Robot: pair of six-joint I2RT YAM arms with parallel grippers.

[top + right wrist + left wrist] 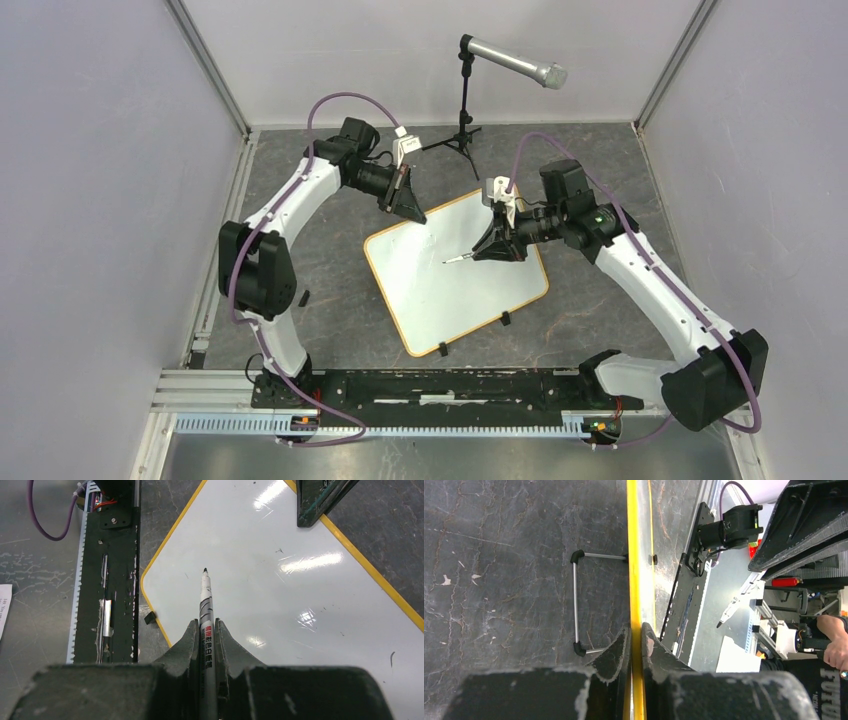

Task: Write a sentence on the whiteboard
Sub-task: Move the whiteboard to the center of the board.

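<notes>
Grey marbled table [330,290] between pale walls [100,200], top view, bore a microphone stand [463,110] at the back and the whiteboard [440,290] askew at centre, with the left gripper [410,210] at its far edge and the right gripper [490,250] over its right side. Left wrist view: jaws pinched narrow upon the board's yellow rim [633,555], a wire bracket [576,605] joined to that rim over the table. Right wrist view: jaws clamped on a black-tipped marker [205,595], its tip over the glossy white face, contact not discernible.
</notes>
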